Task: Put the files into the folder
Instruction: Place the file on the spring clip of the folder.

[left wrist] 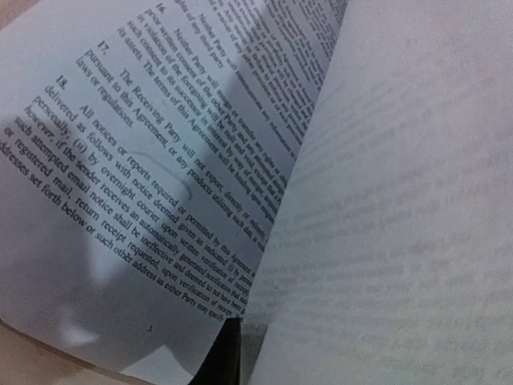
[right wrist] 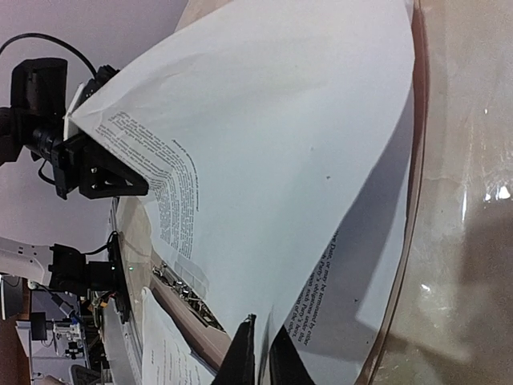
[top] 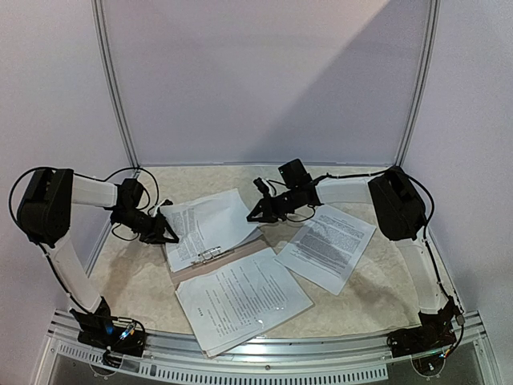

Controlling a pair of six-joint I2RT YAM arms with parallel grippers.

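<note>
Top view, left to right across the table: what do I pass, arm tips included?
First the left jaws, then the lifted sheet, the right jaws, and the right file lying flat. The folder and the near file overlap that span, so they are left out.

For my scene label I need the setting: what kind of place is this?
Probably a robot test booth: plain white wall panels in metal posts enclose a table, with the left arm and right arm bolted at its edge.
</note>
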